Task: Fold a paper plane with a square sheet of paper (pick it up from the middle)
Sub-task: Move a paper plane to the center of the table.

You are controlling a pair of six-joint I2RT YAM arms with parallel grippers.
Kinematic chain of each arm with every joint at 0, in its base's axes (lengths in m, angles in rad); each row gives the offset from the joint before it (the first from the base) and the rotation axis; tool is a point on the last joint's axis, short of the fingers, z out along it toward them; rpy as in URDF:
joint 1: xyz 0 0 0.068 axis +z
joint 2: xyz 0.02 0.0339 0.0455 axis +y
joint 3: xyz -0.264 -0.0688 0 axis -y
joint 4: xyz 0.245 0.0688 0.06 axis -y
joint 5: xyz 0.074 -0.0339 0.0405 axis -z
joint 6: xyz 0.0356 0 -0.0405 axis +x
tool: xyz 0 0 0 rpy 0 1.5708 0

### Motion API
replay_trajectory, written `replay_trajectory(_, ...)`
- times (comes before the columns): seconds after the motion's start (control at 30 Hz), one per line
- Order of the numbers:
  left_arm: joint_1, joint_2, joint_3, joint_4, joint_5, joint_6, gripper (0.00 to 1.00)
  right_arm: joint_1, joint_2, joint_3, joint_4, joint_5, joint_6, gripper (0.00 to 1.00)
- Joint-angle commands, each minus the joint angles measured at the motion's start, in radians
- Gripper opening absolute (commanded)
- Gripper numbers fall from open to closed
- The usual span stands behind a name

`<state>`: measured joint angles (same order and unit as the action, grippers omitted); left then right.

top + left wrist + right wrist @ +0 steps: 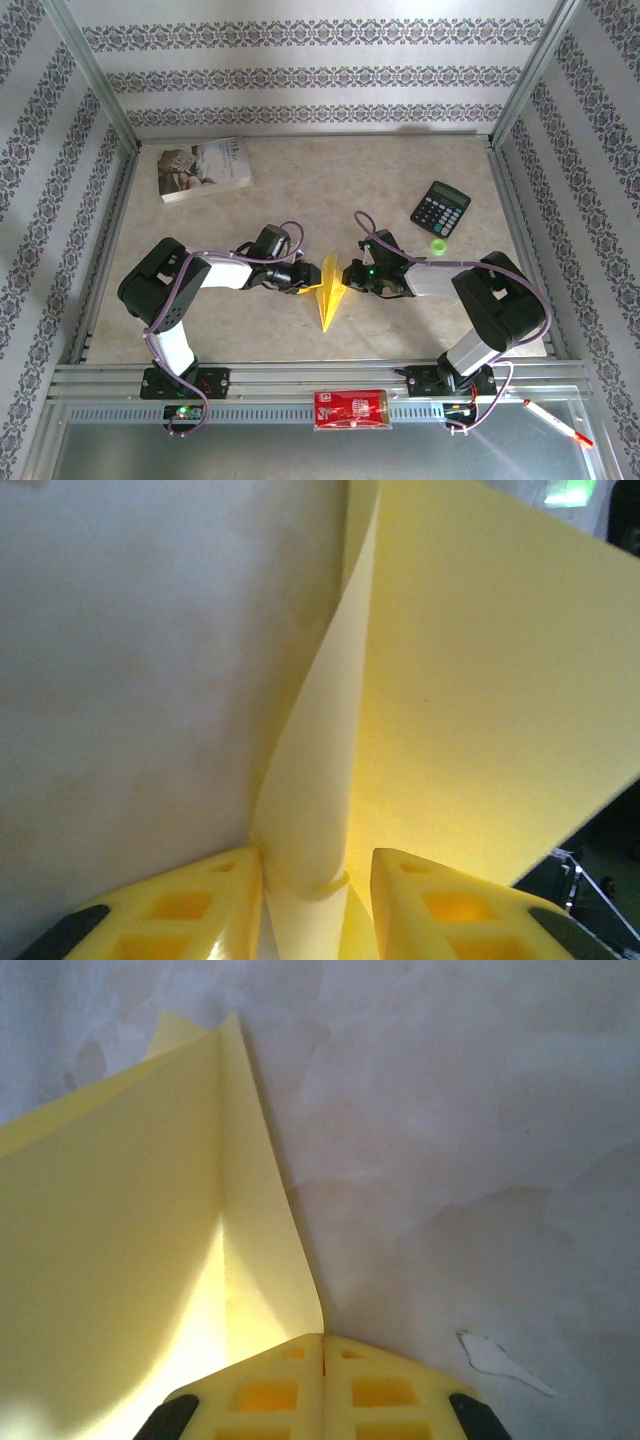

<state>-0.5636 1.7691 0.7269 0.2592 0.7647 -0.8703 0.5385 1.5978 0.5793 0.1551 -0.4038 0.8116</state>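
1. Yellow sheet of paper (331, 292), already folded into a narrow pointed shape, lies on the table (300, 190) midway between the two arms. Its long axis runs far to near, with the tip toward the bases.
2. Left gripper (315, 868) stands at the paper's left flank. Its jaws are part open, and a raised fold of paper stands between them, against one finger and just clear of the other. I judge it has no firm hold.
3. Right gripper (322, 1340) meets the right flank. Its jaws are pressed together, and the paper's edge runs into their seam, seemingly pinched.
4. Both arms are equally near, facing each other across the crease at the wider far half.
5. Any coming fold probably has to run along that long axis, so the left jaws would work crosswise while the right pins.
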Motion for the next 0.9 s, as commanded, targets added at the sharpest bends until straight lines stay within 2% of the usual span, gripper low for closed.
replay_trajectory(0.0,-0.010,-0.040,-0.021,0.077,0.031,-0.033,0.36,-0.011,0.077,-0.033,0.017,0.131,-0.016,0.00)
replay_trajectory(0.23,-0.016,-0.045,-0.054,0.162,0.070,-0.079,0.40,-0.012,0.081,-0.030,0.024,0.128,-0.015,0.00)
replay_trajectory(0.5,-0.024,-0.033,-0.108,0.365,0.109,-0.188,0.44,-0.013,0.090,-0.033,0.031,0.127,-0.014,0.00)
replay_trajectory(0.67,-0.031,-0.023,-0.123,0.398,0.090,-0.208,0.44,-0.015,0.091,-0.033,0.033,0.126,-0.013,0.00)
replay_trajectory(0.87,-0.030,-0.047,-0.147,0.412,0.042,-0.214,0.50,-0.017,0.099,-0.032,0.037,0.122,-0.014,0.00)
